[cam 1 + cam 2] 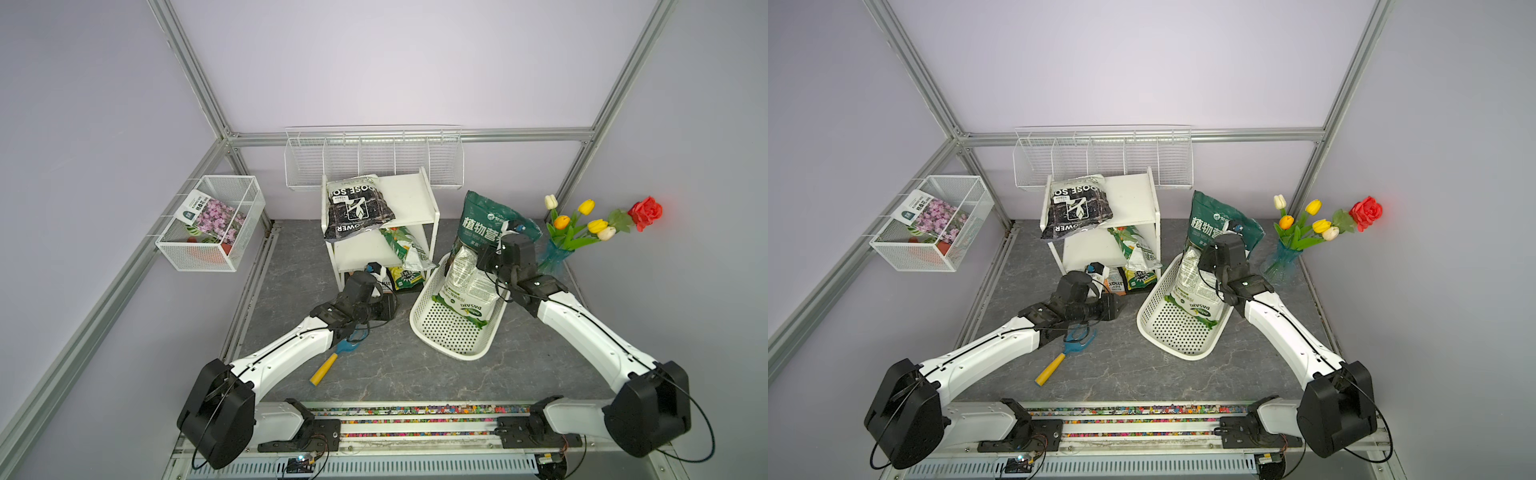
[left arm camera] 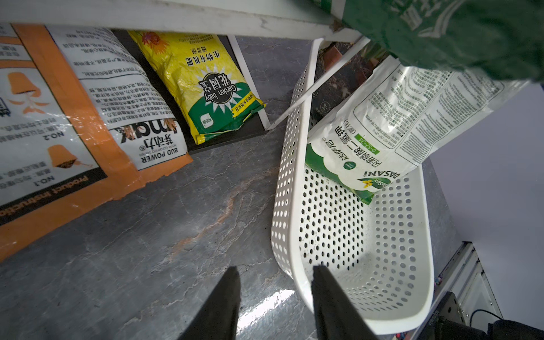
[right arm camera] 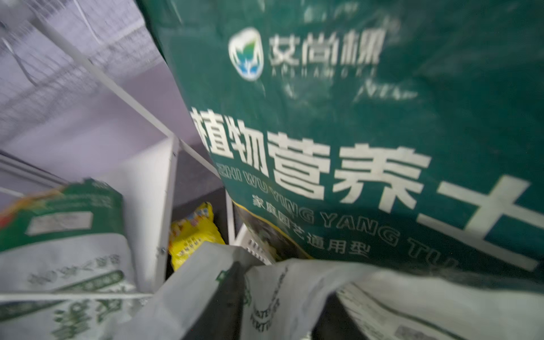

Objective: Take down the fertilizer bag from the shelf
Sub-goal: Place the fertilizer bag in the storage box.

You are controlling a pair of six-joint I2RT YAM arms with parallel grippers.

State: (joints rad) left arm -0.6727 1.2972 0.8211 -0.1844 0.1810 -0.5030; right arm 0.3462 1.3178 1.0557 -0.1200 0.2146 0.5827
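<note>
The fertilizer bag (image 1: pixel 469 286) (image 1: pixel 1196 286) (image 2: pixel 397 123) (image 3: pixel 294 294), white with a green foot, stands in the white perforated basket (image 1: pixel 449 332) and leans on a tall green soil bag (image 1: pixel 490 220). My right gripper (image 1: pixel 482 259) (image 1: pixel 1205 257) (image 3: pixel 284 282) is at the bag's top edge. Its fingers stand apart, with the bag's crumpled top lying loose between them. The white three-tier shelf (image 1: pixel 415 195) (image 1: pixel 1133 199) (image 3: pixel 164 191) stands just left of the basket. My left gripper (image 1: pixel 392 307) (image 1: pixel 1121 307) (image 2: pixel 275 270) hangs open and empty over the floor beside the basket's rim.
A black soil bag (image 1: pixel 357 208) lies on the shelf's top board, and other bags fill the lower tiers (image 2: pixel 217 88). A vase of flowers (image 1: pixel 552 253) stands behind my right arm. A yellow-handled trowel (image 1: pixel 324 368) lies under my left arm. Wire baskets (image 1: pixel 374 162) (image 1: pixel 212 224) hang on the walls.
</note>
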